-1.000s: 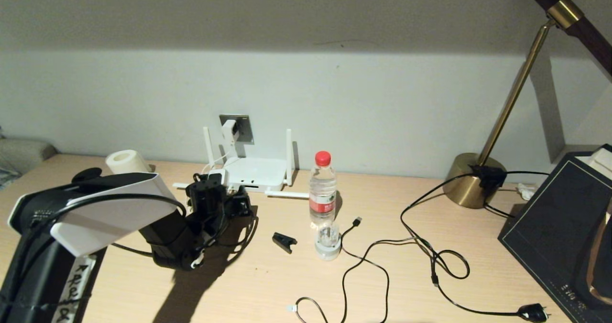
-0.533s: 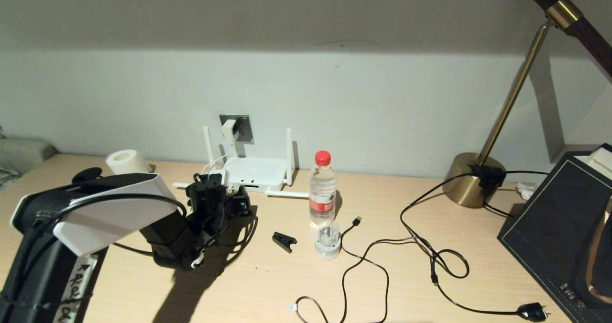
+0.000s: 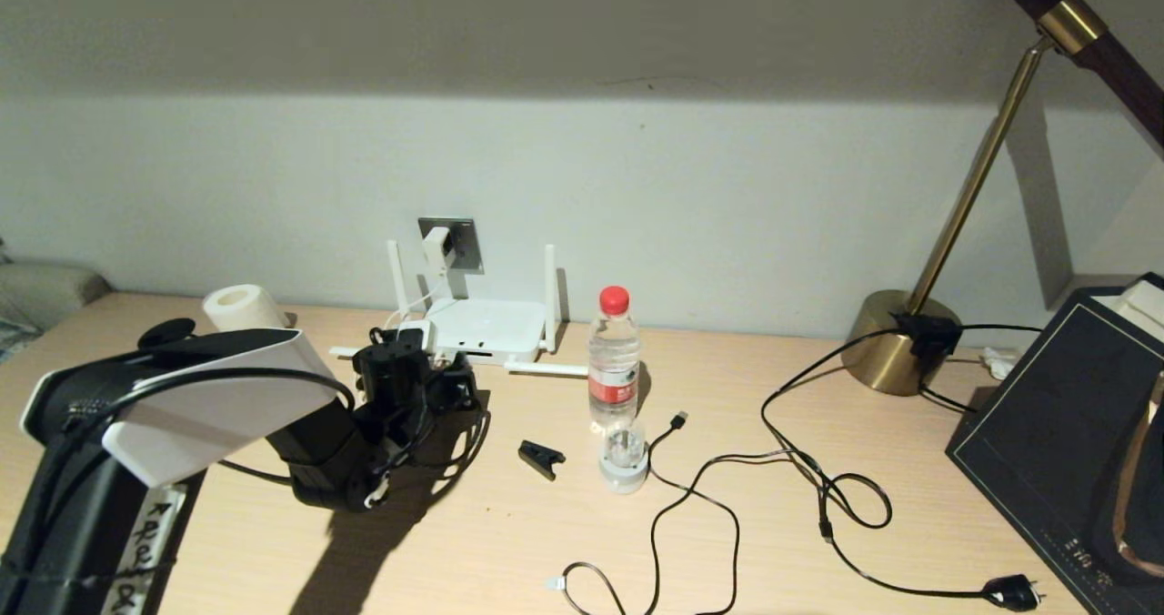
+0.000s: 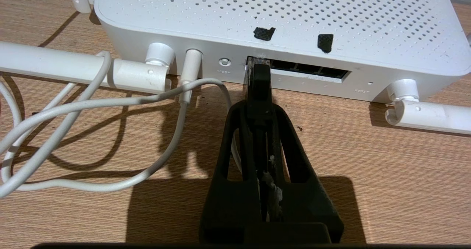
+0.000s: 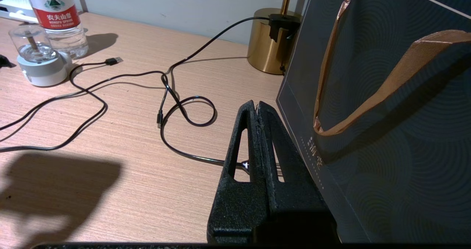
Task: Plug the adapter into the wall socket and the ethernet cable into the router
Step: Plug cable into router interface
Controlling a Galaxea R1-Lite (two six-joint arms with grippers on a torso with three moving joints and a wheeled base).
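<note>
Left gripper (image 4: 259, 94) clamps the ethernet cable (image 4: 258, 80), its tip at the router (image 4: 279, 24) port mouth — pushed crooked, the plug could jam or shove the router back.

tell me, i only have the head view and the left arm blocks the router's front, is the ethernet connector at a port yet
Observer: In the left wrist view the left gripper has its jaws shut on the ethernet cable, and the connector's clear tip sits at the mouth of the end port of the router, nearest the reset button.
Operator: is it fully seated
Observer: No; the rest of the connector is outside the port.
Operator: anything else plugged in near it
Observer: A white barrel plug sits in the jack beside it.
Operator: and the right arm
Observer: The right gripper is shut on nothing, over the desk beside a dark paper bag.
</note>
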